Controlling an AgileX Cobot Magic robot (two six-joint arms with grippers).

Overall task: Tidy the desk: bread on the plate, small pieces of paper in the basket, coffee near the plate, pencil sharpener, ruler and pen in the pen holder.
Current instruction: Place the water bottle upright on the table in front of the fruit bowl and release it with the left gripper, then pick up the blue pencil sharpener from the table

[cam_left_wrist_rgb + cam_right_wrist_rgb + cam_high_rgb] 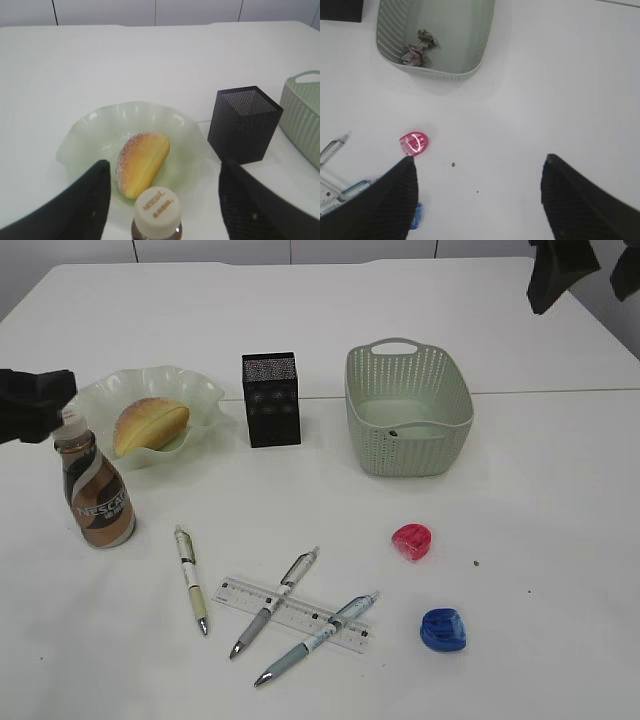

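Observation:
The bread (pixel 150 425) lies on the pale green plate (pixel 205 392). Just in front stands the coffee (pixel 96 498); in the left wrist view its white cap (pixel 158 208) sits between my left gripper's (pixel 163 171) open jaws, with a gap on each side. My right gripper (pixel 480 165) hangs open over bare desk (pixel 540 540), nothing between its fingers. A red pencil sharpener (pixel 412 541) and a blue one (pixel 443 630) lie front right. The clear ruler (pixel 295 614) lies under two pens (pixel 275 600) (pixel 316 637); a third pen (pixel 191 579) is to their left. The black pen holder (pixel 271 400) stands upright.
The sage-green basket (pixel 408 410) stands right of the pen holder, with small pieces of paper (pixel 417 50) inside. In the exterior view my left gripper (pixel 55 405) is at the far left edge, and my right gripper (pixel 597 275) is raised at the back right.

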